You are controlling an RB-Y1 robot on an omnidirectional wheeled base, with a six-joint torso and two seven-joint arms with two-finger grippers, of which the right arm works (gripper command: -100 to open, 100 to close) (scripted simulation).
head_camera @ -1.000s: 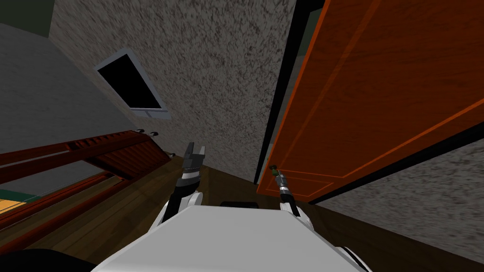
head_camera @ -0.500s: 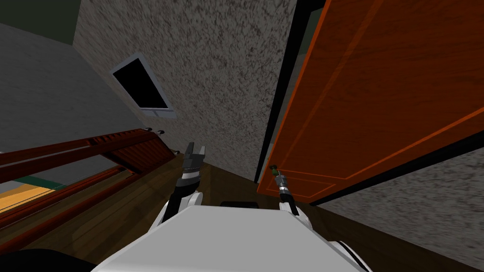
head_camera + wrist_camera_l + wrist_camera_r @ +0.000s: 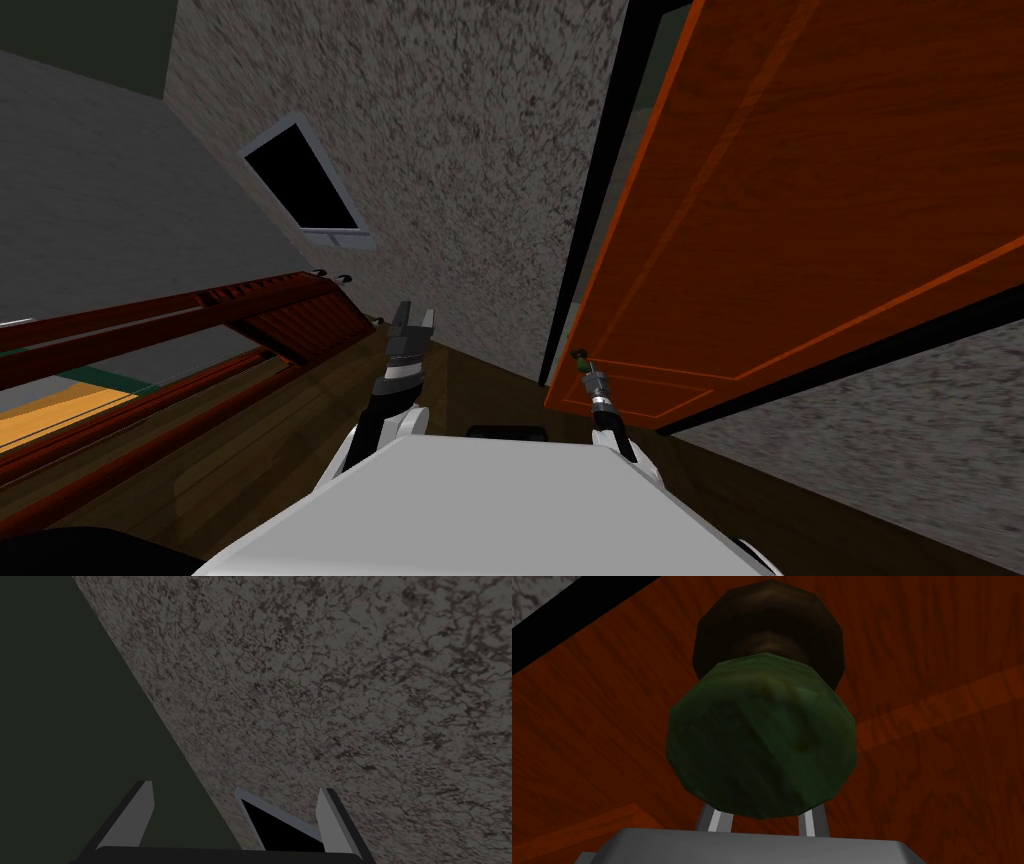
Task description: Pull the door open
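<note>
Dark wood floor [image 3: 260, 450] lies open under both arms. Right gripper [image 3: 584, 368] clamps the dull green knob [image 3: 762, 736] near the orange-brown door [image 3: 800, 200]'s free edge, ajar from its black frame [image 3: 590, 200]. Left gripper [image 3: 412, 326] hangs spread before the speckled wall [image 3: 450, 150].

The left arm [image 3: 385, 410] is showing white shells edged in black, giving way to pale grey and dark bands at the wrist. The left gripper [image 3: 414, 318] is ending in a dark box carrying two thin, light grey fingers [image 3: 142, 811], flat and wedge-shaped. The right arm [image 3: 603, 405] is looking slimmer, banded grey and black. The right gripper [image 3: 762, 822] is showing a plain grey block with two pale fingers [image 3: 714, 822] rising from it.
</note>
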